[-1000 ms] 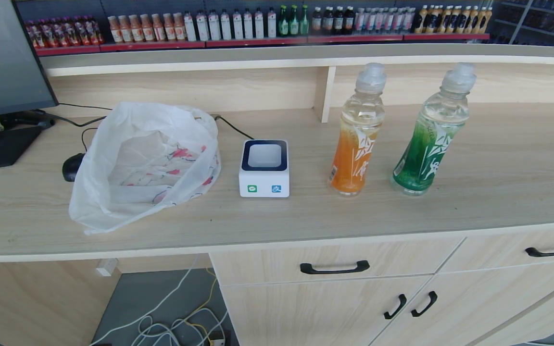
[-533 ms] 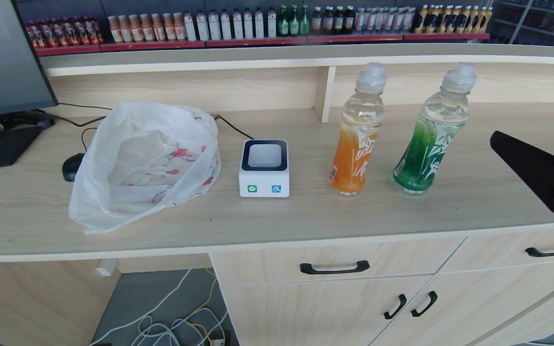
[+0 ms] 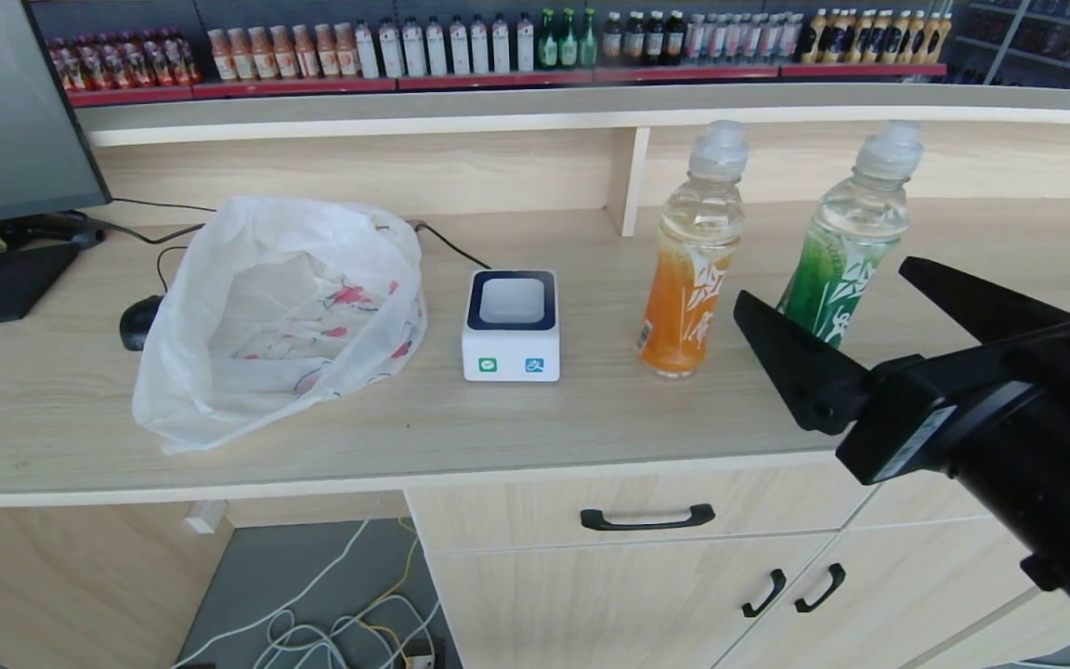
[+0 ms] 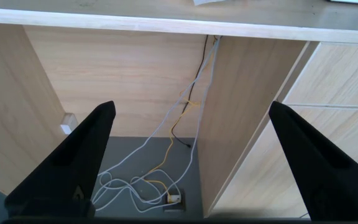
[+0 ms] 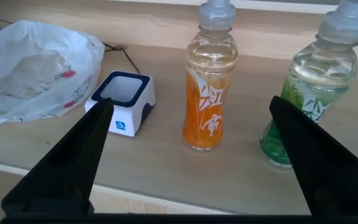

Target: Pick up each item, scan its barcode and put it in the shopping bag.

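Two bottles stand upright on the wooden counter (image 3: pixel 516 418): an orange bottle (image 3: pixel 688 269) (image 5: pixel 209 99) and, to its right, a green bottle (image 3: pixel 855 214) (image 5: pixel 309 106). The white barcode scanner (image 3: pixel 510 325) (image 5: pixel 122 102) sits left of them. Further left lies the open white shopping bag (image 3: pixel 284 316) (image 5: pixel 36 68). My right gripper (image 3: pixel 829 288) (image 5: pixel 191 104) is open at the counter's front edge, just in front of the green bottle and holding nothing. My left gripper (image 4: pixel 192 109) is open and holds nothing. It hangs in front of the counter, over floor cables (image 4: pixel 160 180).
A monitor (image 3: pixel 6 102) and a black mouse (image 3: pixel 138 321) sit at the far left of the counter. A raised ledge with an upright divider (image 3: pixel 628 177) runs behind the bottles. Drawers with black handles (image 3: pixel 646 518) are under the counter.
My right arm has come in from the right edge and moved left and forward, up to the green bottle, with its fingers open. Bottles, scanner and bag have not moved.
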Controlling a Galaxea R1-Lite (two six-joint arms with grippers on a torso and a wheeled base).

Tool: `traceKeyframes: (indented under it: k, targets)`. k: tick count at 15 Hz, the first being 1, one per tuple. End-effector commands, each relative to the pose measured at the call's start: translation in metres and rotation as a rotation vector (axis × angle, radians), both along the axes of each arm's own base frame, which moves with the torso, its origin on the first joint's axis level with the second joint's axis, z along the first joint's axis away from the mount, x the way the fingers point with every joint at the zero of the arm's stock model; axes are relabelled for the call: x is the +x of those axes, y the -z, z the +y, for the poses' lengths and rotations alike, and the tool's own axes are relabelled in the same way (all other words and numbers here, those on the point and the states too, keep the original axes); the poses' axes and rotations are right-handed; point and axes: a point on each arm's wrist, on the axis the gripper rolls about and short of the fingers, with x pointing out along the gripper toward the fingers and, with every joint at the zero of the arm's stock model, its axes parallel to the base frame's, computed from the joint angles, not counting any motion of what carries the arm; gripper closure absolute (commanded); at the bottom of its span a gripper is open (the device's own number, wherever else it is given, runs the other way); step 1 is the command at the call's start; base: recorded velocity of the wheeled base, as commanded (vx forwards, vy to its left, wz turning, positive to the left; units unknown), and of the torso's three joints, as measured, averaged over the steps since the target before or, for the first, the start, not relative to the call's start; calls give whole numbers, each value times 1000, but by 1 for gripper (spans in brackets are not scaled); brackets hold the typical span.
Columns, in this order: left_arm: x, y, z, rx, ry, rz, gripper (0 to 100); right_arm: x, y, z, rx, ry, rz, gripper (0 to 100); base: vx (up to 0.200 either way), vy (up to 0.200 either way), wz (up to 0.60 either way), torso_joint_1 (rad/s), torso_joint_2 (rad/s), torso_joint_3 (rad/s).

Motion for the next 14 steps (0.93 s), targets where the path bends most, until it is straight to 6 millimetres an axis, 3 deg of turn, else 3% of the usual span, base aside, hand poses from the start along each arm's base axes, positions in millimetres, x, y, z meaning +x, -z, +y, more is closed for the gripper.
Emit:
traceKeyframes:
  k: [1, 8, 14]
  targets:
    - [0, 0, 0, 0, -1, 0, 0, 4, 6, 9, -24, -5, 15, 0, 0, 0, 0, 0, 0, 0]
    - [0, 0, 0, 0, -1, 0, 0, 11, 9, 17, -23, -38, 21, 0, 0, 0, 0, 0, 0, 0]
    - [0, 0, 0, 0, -1, 0, 0, 36, 10, 25, -6, -33, 28, 0, 0, 0, 0, 0, 0, 0]
